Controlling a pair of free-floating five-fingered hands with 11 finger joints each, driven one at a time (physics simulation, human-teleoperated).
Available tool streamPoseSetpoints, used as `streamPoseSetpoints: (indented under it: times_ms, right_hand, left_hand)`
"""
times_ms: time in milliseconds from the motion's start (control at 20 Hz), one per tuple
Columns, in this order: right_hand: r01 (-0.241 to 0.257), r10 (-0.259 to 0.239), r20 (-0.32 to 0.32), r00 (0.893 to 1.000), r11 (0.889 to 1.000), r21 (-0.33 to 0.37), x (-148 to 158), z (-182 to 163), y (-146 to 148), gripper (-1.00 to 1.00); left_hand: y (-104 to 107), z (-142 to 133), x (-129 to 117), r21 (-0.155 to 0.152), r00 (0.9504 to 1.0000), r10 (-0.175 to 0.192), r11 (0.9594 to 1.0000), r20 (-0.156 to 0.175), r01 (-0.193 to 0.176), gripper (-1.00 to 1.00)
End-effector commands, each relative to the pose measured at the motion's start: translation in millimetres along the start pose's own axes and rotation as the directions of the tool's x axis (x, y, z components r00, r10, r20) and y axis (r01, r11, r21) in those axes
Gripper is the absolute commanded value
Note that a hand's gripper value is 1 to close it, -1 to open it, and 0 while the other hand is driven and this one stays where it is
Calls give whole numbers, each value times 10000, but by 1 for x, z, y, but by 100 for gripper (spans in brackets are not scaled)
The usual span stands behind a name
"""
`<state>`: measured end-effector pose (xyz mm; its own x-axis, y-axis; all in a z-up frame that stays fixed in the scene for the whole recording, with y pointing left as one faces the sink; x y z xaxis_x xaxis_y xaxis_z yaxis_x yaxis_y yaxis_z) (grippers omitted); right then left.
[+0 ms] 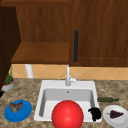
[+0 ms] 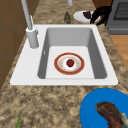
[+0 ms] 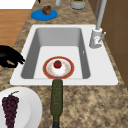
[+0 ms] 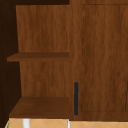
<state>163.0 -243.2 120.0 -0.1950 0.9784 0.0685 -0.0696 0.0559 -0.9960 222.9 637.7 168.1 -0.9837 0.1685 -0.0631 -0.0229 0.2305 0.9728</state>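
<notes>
My right hand [image 1: 95, 113] hovers over the sink's front right corner, fingers relaxed and hanging down, holding nothing. It is just left of a white plate [image 1: 110, 121] that carries dark grapes [image 1: 115, 114]. The left side view shows the hand [image 2: 101, 12] beside that plate [image 2: 79, 15]. In the right side view it [image 3: 10, 58] is at the sink's near left rim. In the sink lies a red-rimmed plate [image 2: 56, 63] with a small red fruit [image 2: 70, 62] on it. A big red round shape [image 1: 67, 115] covers the basin's front. A small black shape [image 1: 1, 94] at the left edge may be my left hand.
A dark green bottle [image 1: 107, 99] lies on the counter right of the sink. On the left counter sits a blue plate [image 1: 24, 113] with a brown piece of food [image 1: 16, 106]. The faucet [image 1: 68, 77] stands behind the basin. A potted plant [image 1: 8, 83] sits far left; the wall cabinet handle [image 1: 76, 46] hangs above.
</notes>
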Motion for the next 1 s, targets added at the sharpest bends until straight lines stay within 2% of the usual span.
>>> streamPoseSetpoints:
  times_ms: [0,200,400,600,950]
  right_hand:
    - [0,0,0,10000,10000,0,0,0,0,0]
    - [0,0,0,10000,10000,0,0,0,0,0]
    - [0,0,0,10000,10000,0,0,0,0,0]
    - [0,0,0,10000,10000,0,0,0,0,0]
    - [0,0,0,10000,10000,0,0,0,0,0]
  left_hand:
    - [22,25,0,-64,9988,468,9989,-115,-469,-100]
    - [48,49,-1,-196,9985,542,9983,-112,-544,-100]
    - [75,57,1,-422,9987,508,9978,-106,-512,-100]
    - [103,43,10,-226,9987,454,9987,-239,-460,-100]
    - [144,6,26,-290,9994,316,9991,-148,-321,-100]
